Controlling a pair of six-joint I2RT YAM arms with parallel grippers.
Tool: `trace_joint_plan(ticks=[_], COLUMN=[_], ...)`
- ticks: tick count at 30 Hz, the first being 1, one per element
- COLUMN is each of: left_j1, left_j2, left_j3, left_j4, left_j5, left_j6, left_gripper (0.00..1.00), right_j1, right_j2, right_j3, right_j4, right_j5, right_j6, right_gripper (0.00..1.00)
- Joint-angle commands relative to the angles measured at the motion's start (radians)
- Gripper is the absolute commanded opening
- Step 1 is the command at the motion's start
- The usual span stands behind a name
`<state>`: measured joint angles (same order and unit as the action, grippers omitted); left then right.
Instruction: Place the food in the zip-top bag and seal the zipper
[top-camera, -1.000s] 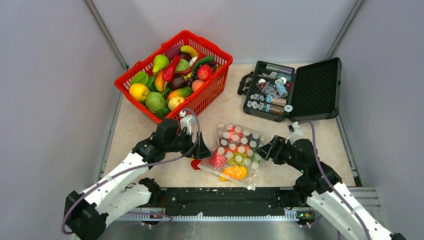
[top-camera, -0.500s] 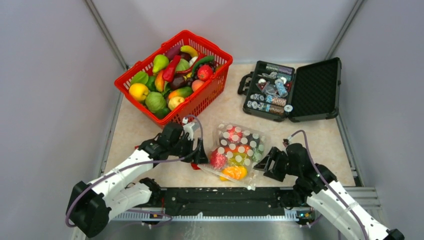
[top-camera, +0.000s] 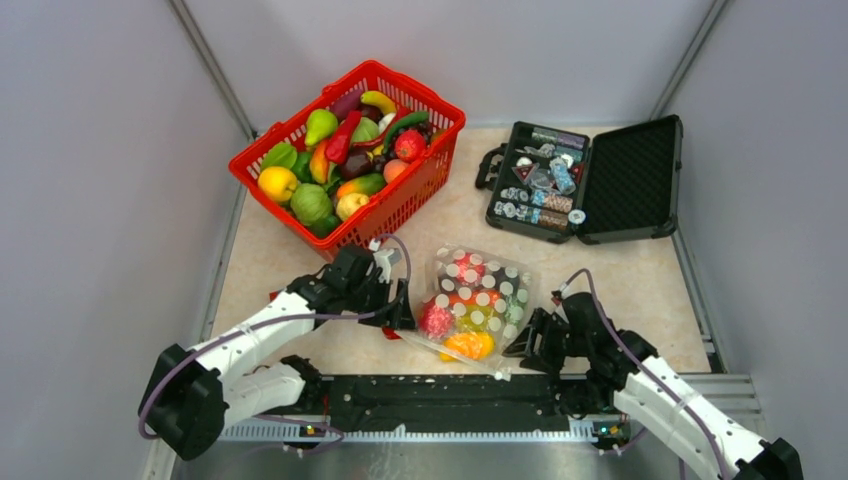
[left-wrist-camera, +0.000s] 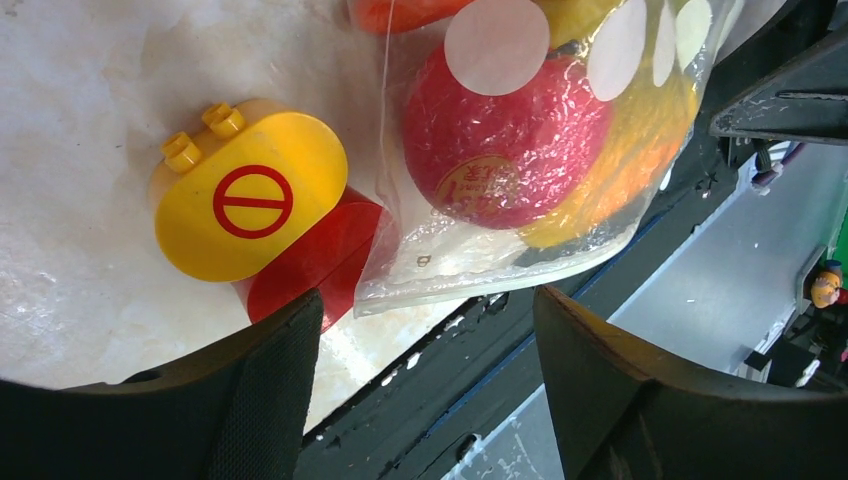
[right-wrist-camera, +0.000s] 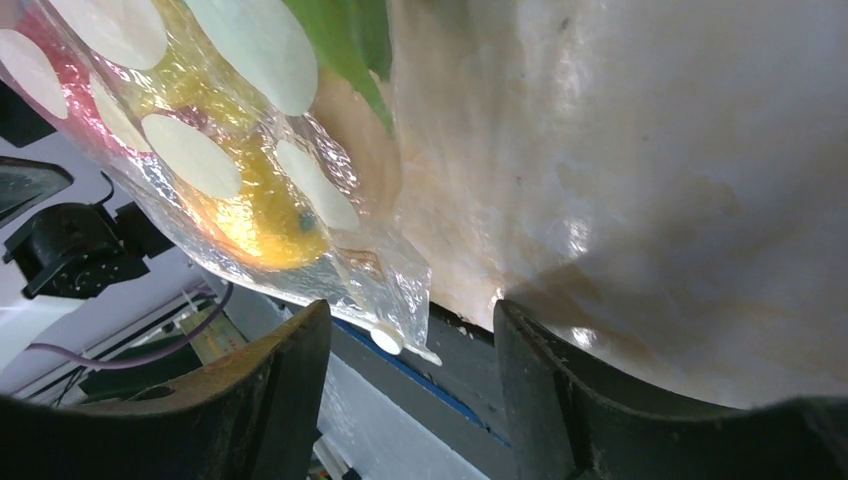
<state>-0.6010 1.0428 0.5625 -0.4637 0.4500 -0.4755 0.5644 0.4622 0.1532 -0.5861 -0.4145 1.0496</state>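
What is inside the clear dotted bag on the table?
Inside the zip-top bag show a red round fruit, an orange-yellow piece and something green. The white dots and crinkles hide the rest, so the count cannot be told.

Bag: a clear, white-dotted plastic zip-top bag (top-camera: 478, 300) lies flat on the beige marbled table (top-camera: 640, 290), with red, orange and yellow toy food (top-camera: 466, 345) inside.
Left gripper: the black left gripper (top-camera: 402, 308) sits just beside the bag's left edge.
Right gripper: the black right gripper (top-camera: 528, 338) sits just beside its right edge.
Basket: a red plastic mesh basket (top-camera: 405, 200), heaped with toy fruits and vegetables (top-camera: 335, 160), stands beyond the bag, leftward.
Case: an open black hard case (top-camera: 640, 180) stands beyond the bag, rightward.
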Motion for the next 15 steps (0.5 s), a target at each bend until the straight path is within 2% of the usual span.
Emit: trace_joint_plan(ticks=[1, 6, 15], left_j1=[-0.009, -0.012, -0.016], left_j2=[0.024, 0.023, 0.06], left_j3=[0.012, 0.004, -0.016], left_j4=[0.02, 0.049, 0.107], left_j5=[-0.003, 0.024, 0.065], left_j6=[0.015, 0.015, 0.002], left_gripper=[0.76, 0.74, 0.67], right_j1=[-0.005, 0.022, 0.1], right_j2=[-0.002, 0.013, 0.051], right_j3=[-0.051, -0.087, -0.182], right_j4=[0.097, 0.184, 0.34], right_j5=[-0.053, -0.053, -0.013], right_j6=[0.017, 0.042, 0.113], right_gripper=[0.59, 0.53, 0.47])
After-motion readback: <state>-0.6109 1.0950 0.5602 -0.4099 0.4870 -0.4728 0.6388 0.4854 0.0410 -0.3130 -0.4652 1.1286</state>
